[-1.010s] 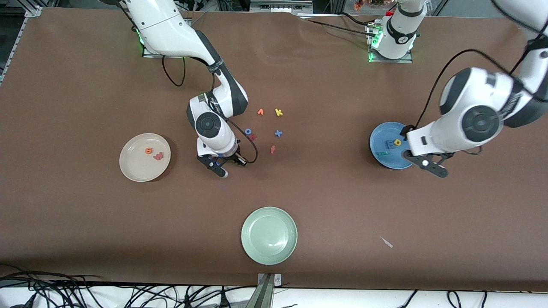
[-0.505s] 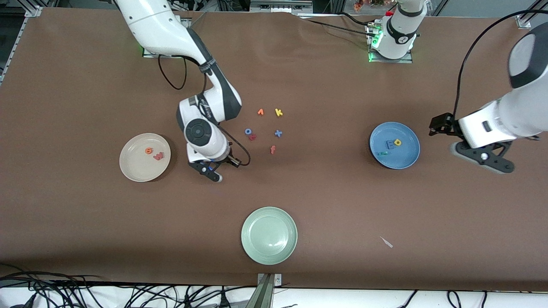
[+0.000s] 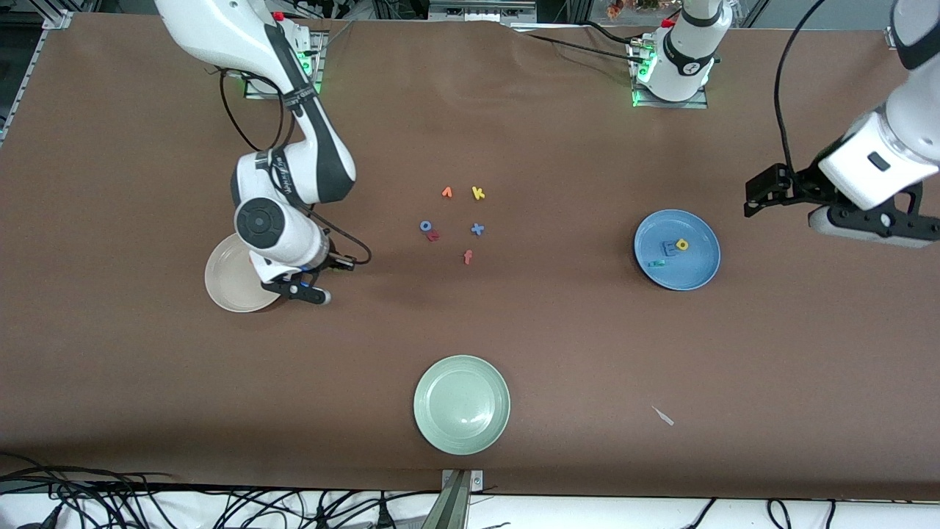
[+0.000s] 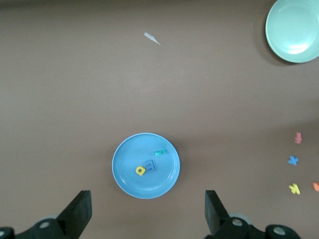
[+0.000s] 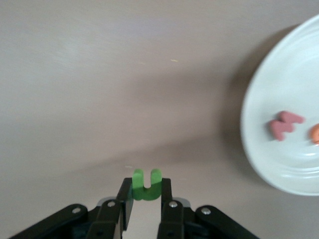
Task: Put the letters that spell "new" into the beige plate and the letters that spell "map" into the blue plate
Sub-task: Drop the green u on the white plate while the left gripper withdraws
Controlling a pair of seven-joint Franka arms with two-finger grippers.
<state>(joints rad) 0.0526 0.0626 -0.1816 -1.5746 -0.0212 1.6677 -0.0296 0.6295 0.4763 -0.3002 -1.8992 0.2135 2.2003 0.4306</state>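
Note:
My right gripper (image 3: 299, 289) hangs at the rim of the beige plate (image 3: 224, 283), shut on the green "n" (image 5: 146, 185). In the right wrist view the plate (image 5: 289, 164) holds the pinkish-red "w" (image 5: 284, 124) and the orange "e" (image 5: 315, 133); the right arm hides both in the front view. The blue plate (image 3: 694, 272) holds the blue "m" (image 3: 669, 248), the yellow letter (image 3: 682, 244) and the teal letter (image 3: 656, 262). My left gripper (image 3: 870, 224) is open and empty, up over bare table beside the blue plate (image 4: 129, 174), toward the left arm's end.
A pale green plate (image 3: 462, 404) sits near the front edge. Loose letters lie mid-table: an orange one (image 3: 446, 192), yellow "k" (image 3: 478, 193), a blue ring (image 3: 425, 226), red "z" (image 3: 434, 236), blue "x" (image 3: 477, 229), orange-red "f" (image 3: 467, 256). A white scrap (image 3: 664, 416) lies toward the front.
The right arm has carried the green "n" from beside the loose letters to the beige plate's rim. The left arm has drawn away from the blue plate toward its end of the table.

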